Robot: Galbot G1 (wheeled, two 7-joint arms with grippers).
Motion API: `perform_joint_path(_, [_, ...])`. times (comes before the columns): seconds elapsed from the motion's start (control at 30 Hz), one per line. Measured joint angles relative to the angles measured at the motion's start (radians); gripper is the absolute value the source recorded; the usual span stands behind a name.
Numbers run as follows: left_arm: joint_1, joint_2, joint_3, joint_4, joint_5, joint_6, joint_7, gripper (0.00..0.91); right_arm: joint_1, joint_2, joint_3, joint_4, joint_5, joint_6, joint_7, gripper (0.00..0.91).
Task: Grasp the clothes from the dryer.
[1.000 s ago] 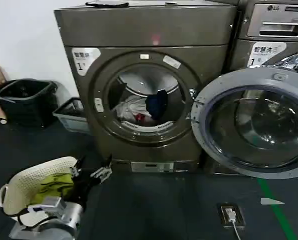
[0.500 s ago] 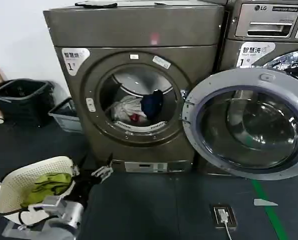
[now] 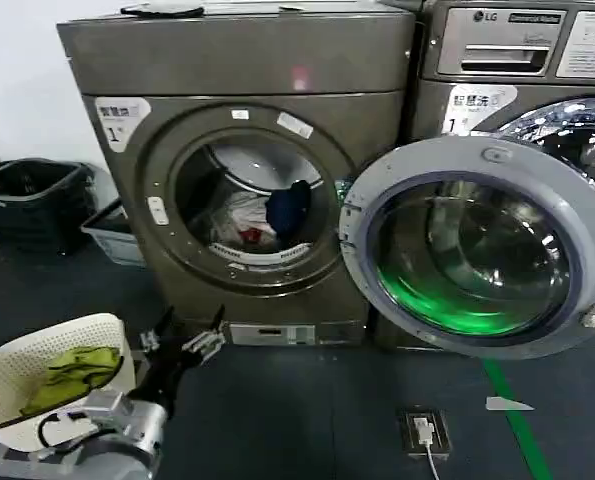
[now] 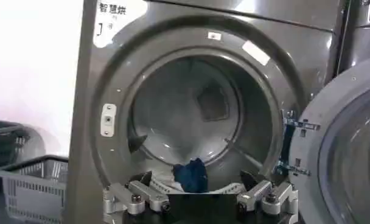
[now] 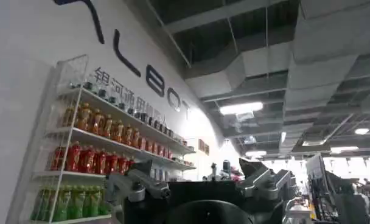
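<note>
From my head view, the bronze-grey metal dryer (image 3: 239,170) shows the white and navy clothes (image 3: 262,217) through its open porthole. The white perforated basket (image 3: 47,375) runs off the frame edge.

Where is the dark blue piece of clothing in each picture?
Head view: the navy piece hangs inside the dryer porthole, right of the white clothes.
Left wrist view: it sits low in the drum, between the open left end effector fingers.
Right wrist view: not in it; this camera faces shelves of bottles.
Shared landmark: the open door, beside the porthole in the head and left wrist views.
</note>
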Motion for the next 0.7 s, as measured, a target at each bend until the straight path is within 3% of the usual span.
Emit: perform_joint_path(0.7, [-0.003, 0.002, 0.005, 0.006, -0.002, -0.001, 0.004, 0.907, -0.001, 0.009, -0.004, 0.014, 0.026, 0.015, -0.02, 0.907])
